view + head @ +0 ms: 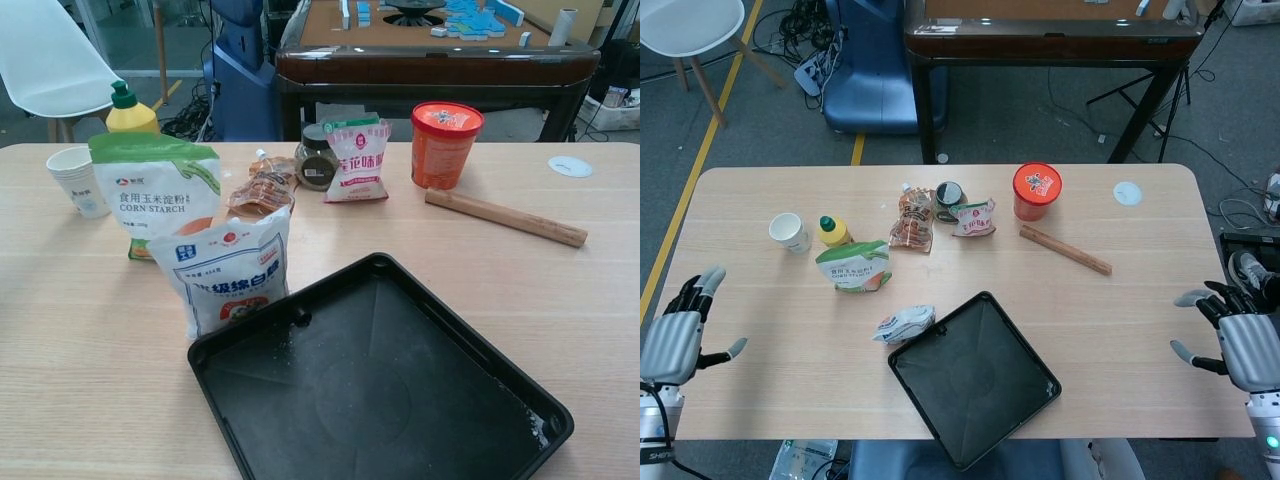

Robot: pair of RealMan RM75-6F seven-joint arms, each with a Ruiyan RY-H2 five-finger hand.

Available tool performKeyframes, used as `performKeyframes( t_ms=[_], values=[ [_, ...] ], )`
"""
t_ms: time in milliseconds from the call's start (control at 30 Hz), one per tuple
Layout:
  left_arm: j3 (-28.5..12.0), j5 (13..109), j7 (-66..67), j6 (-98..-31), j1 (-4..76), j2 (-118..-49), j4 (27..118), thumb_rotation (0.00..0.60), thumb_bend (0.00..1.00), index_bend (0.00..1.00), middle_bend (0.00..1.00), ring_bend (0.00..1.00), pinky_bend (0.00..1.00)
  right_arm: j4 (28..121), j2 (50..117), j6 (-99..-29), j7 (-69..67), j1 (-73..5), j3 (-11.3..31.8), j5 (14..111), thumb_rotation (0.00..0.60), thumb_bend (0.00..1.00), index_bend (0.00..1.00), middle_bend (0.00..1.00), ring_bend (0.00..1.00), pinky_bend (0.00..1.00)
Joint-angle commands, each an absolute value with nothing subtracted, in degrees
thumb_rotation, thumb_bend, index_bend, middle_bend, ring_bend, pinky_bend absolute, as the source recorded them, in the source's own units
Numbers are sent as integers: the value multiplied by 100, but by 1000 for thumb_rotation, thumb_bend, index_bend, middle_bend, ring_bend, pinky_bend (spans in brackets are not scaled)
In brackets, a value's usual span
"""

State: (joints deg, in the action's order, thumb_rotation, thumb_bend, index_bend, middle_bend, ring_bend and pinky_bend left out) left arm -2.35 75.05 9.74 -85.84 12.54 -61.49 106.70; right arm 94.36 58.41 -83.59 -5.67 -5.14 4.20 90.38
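You have one black tray (452, 388), four food bags (228, 272), one paper cup (77, 180), one yellow bottle (130, 110), one jar (313, 160), one red tub (444, 143) and one wooden stick (505, 217).

Green-topped pouch (155, 195) — "CORN STARCH".

Left hand (675, 338) wrist cut off, small disc (1127, 193) perhaps a lid

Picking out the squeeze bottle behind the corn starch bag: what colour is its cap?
Green, on a yellow squeeze bottle; clearest in the chest view.
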Motion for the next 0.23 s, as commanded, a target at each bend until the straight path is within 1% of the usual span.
performKeyframes(
  t_ms=[33, 233],
  values=[
    [-62, 7639, 1090, -8842, 970, -6341, 10610, 600, 177, 41, 49, 36, 147, 9409, 5867, -8230, -607, -617, 354, 9153, 600, 192, 360, 336, 170, 175],
    [97, 7908, 1281, -9147, 659, -6481, 10601, 600, 177, 41, 48, 36, 132, 9337, 5995, -8147, -676, -752, 301, 9310, 600, 192, 360, 336, 170, 175]
  ],
)
